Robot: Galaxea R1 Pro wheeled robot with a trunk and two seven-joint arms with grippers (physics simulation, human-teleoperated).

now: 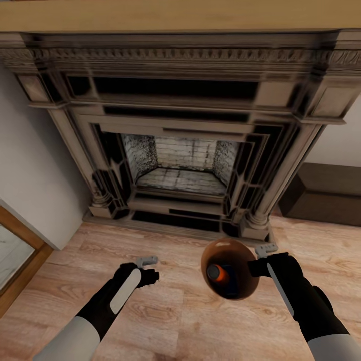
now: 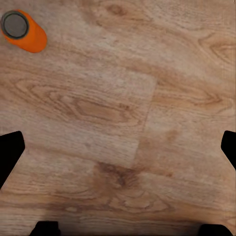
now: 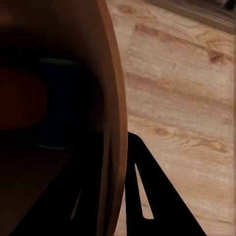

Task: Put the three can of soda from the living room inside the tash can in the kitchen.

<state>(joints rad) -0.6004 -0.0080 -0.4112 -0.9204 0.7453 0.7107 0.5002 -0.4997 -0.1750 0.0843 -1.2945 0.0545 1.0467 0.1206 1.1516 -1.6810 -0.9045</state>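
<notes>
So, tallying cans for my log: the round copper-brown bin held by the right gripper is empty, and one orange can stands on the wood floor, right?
Not quite: the round copper-brown bin is not empty. The head view shows an orange can and a blue can inside it. The right gripper does grip its rim, and another orange can stands on the wood floor.

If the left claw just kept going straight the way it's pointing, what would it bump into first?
Most likely the light wood plank floor. The left claw points down at bare boards, open and holding nothing. The orange soda can with a grey top stands well off to one side, so it would probably be missed.
</notes>
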